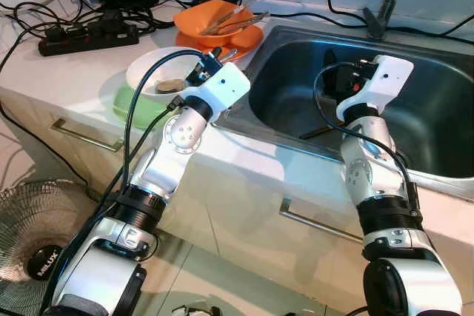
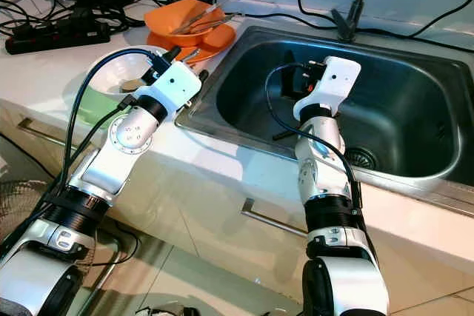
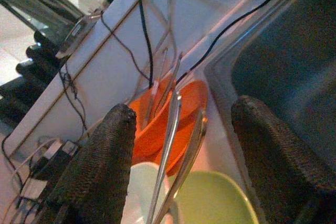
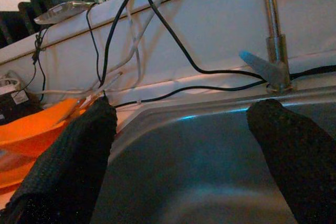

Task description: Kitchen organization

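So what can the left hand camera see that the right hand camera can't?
Left wrist view: a green plate and a white bowl lie below the open left gripper, with long metal utensils running between its fingers.

Right wrist view: the tap stands at the back of the sink, and the open right gripper hangs over the steel basin.

Both: the orange bowl, the sink, the white wall and the black cables along it.

I see a black power strip (image 1: 89, 38) amid tangled cables (image 1: 44, 12) at the desk's back-left, and a wire fan (image 1: 29, 246) on the floor.
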Controlling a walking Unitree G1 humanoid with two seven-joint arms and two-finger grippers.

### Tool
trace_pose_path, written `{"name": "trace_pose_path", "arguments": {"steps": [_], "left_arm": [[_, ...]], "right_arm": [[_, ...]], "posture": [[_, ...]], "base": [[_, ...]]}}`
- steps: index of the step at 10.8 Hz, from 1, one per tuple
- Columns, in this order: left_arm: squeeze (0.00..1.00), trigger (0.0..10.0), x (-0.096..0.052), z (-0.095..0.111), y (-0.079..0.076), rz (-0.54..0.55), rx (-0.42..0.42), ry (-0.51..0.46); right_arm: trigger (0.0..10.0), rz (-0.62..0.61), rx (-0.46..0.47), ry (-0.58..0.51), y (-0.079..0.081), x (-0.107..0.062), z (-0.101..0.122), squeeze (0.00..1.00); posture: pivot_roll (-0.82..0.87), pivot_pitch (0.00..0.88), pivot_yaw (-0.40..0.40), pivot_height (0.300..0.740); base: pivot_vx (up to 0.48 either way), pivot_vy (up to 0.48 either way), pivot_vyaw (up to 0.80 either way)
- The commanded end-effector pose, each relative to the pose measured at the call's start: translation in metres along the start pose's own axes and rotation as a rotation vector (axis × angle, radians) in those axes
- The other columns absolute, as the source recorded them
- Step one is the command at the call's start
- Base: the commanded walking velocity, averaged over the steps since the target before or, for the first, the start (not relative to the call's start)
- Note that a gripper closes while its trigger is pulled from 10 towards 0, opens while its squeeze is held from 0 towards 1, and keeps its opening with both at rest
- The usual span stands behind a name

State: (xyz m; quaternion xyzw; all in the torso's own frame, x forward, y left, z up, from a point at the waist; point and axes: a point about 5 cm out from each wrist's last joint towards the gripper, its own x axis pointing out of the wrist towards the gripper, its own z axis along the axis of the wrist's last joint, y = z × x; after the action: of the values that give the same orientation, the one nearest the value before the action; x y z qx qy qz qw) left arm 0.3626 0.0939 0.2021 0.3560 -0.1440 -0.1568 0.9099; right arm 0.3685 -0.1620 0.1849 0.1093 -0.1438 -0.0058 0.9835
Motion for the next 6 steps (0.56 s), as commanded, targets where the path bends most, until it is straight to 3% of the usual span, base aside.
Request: {"name": "trace_pose_path", "arguments": {"steps": [1, 2, 3, 4, 6], "left_arm": [[0.00, 10.0, 0.0034, -0.0008, 0.0058, 0.019, 0.026, 0.021], [0.00, 8.5, 0.0044, -0.0029, 0.0066, 0.029, 0.028, 0.037], [0.00, 0.8, 0.0051, -0.0036, 0.0069, 0.036, 0.026, 0.044], [0.00, 0.0, 0.0064, -0.0040, 0.0068, 0.039, 0.025, 0.051], [0.00, 0.0, 0.0088, -0.0027, 0.0063, 0.038, 0.021, 0.049]], "right_arm": [[10.0, 0.015, 0.014, -0.022, 0.0051, 0.0037, 0.0067, 0.00], [10.0, 0.014, 0.014, -0.023, 0.0051, 0.0039, 0.0068, 0.00], [10.0, 0.013, 0.016, -0.022, 0.0050, 0.0039, 0.0067, 0.00], [10.0, 0.012, 0.014, -0.022, 0.0049, 0.0034, 0.0064, 0.00], [10.0, 0.010, 0.014, -0.023, 0.0048, 0.0033, 0.0065, 0.00]], "posture": [[0.05, 0.006, 0.048, 0.740], [0.05, 0.010, 0.047, 0.740], [0.04, 0.011, 0.047, 0.740], [0.04, 0.013, 0.047, 0.740], [0.04, 0.018, 0.047, 0.740]], "base": [[0.000, 0.000, 0.00], [0.000, 0.000, 0.00], [0.000, 0.000, 0.00], [0.000, 0.000, 0.00], [0.000, 0.000, 0.00]]}}
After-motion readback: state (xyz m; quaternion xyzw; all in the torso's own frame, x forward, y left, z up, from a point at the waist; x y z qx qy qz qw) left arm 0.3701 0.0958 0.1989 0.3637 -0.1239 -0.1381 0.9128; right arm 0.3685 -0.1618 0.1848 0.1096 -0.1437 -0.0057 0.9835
